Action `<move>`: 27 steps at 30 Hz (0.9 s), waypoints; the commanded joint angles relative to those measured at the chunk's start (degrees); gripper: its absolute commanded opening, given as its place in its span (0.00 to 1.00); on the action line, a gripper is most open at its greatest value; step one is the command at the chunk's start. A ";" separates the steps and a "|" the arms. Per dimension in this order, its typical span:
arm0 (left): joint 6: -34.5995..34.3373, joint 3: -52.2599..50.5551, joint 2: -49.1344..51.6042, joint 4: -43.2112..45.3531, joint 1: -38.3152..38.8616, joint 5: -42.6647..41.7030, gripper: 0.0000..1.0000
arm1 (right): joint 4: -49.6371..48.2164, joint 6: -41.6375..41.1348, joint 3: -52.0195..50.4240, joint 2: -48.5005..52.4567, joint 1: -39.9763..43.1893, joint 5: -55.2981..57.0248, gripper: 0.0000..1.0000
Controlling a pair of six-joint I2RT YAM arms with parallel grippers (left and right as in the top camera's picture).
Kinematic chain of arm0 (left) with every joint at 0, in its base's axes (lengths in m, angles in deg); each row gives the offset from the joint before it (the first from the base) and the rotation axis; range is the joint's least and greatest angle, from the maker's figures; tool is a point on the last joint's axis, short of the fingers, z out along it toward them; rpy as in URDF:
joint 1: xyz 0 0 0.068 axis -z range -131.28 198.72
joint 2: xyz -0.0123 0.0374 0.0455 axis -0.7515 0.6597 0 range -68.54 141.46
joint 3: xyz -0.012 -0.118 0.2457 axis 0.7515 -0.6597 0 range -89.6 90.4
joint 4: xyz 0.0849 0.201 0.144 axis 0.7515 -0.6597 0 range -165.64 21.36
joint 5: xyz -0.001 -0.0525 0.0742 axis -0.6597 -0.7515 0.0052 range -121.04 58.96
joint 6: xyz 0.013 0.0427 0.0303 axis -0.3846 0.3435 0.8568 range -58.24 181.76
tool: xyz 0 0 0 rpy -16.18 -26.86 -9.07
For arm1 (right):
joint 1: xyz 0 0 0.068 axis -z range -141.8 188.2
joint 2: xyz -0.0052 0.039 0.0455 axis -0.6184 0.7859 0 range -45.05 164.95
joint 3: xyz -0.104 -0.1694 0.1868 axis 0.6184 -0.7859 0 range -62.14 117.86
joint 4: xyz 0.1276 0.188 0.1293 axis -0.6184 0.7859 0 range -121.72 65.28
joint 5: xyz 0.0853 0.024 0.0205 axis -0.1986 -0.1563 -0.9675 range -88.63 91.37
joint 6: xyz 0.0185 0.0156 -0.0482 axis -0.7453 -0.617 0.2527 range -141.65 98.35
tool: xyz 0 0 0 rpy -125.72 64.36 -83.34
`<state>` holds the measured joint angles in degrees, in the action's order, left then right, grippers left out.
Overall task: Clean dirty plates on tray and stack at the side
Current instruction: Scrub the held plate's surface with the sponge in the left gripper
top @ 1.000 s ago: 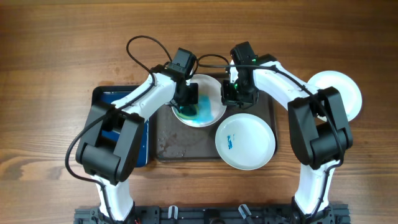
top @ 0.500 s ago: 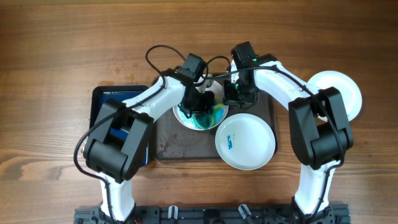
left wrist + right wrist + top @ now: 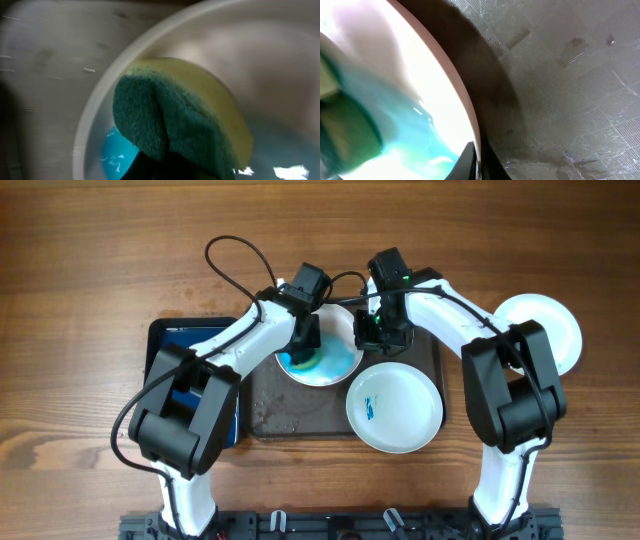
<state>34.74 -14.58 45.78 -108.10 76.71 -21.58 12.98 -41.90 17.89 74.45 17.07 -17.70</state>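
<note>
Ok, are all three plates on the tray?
No, one plate lies on the table, right of the tray.

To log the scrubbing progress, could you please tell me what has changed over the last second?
The left end effector swept its sponge rightward across the smeared plate, then back to the plate's left side. The right end effector kept pinching that plate's rim; the front plate, side plate and tray stayed put.

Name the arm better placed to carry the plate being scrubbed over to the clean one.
Probably right: the right gripper pinches the rim of the smeared round white plate, and the clean white plate lies on its side. The left gripper holds the green-and-yellow sponge.
</note>
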 commanded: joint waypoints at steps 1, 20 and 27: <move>-5.18 -2.03 3.21 -2.69 -2.82 21.00 0.04 | 0.83 0.61 -1.92 2.86 -0.02 6.23 0.05; 23.85 -2.03 3.21 2.73 7.32 -37.00 0.04 | 0.57 0.57 -1.92 2.86 0.02 6.23 0.05; 23.80 -2.03 3.21 5.49 9.05 -39.47 0.04 | 0.55 0.57 -1.92 2.86 0.02 6.23 0.05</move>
<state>55.15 -15.04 46.74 -103.53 81.87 -50.02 14.47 -41.64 17.74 74.23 18.12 -17.41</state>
